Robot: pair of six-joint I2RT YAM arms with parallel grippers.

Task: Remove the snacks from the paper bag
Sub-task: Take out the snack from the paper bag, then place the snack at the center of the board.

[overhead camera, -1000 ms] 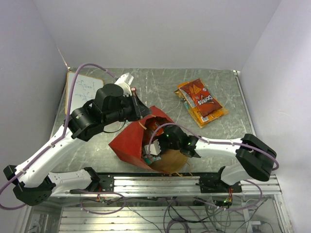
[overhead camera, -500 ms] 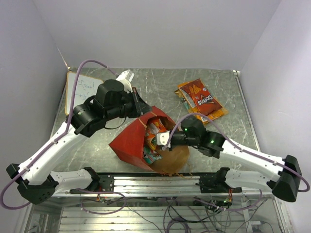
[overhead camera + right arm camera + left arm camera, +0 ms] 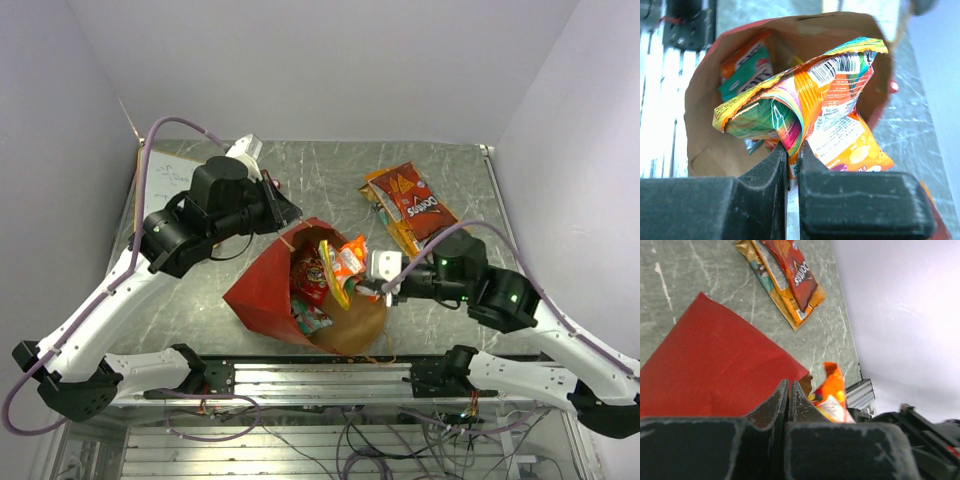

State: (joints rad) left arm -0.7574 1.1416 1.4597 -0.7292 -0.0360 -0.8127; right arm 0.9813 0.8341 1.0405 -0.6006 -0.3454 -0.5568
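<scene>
**Top external.** The paper bag (image 3: 262, 292) lies on its side on the grey marbled table (image 3: 330, 170), its brown-lined mouth turned toward the right arm. The left gripper (image 3: 289, 214) sits at the bag's upper far rim, fingers drawn together on the bag's handle. The right gripper (image 3: 368, 286) is just outside the mouth, clamped on one crumpled snack packet. Beyond its tips, the orange, yellow-edged packet (image 3: 352, 257) stands up across the opening. More packets show deeper in the bag. Well behind the right jaws, a red Doritos bag (image 3: 412, 202) lies flat on the table on top of other orange packets (image 3: 432, 240).

**Left wrist.** The left gripper (image 3: 789, 388) has its jaws closed to a thin slit. The paper bag's (image 3: 715, 360) red side runs right up to their tips, where the handle appears to be pinched. Just to the right of the tips the orange packet (image 3: 833, 384) rises past the bag's edge. Far ahead lies the Doritos bag (image 3: 794, 270).

**Right wrist.** The right gripper (image 3: 792, 151) has its jaws pressed shut on crumpled foil. The yellow-edged packet (image 3: 790, 102), barcode showing, bunches directly above the tips. Its orange side (image 3: 852, 147) spreads out to the right of them. Behind it, the paper bag's (image 3: 702, 127) kraft lining frames the view, with a teal and orange packet (image 3: 746, 65) inside, ahead and left of the jaws.
</scene>
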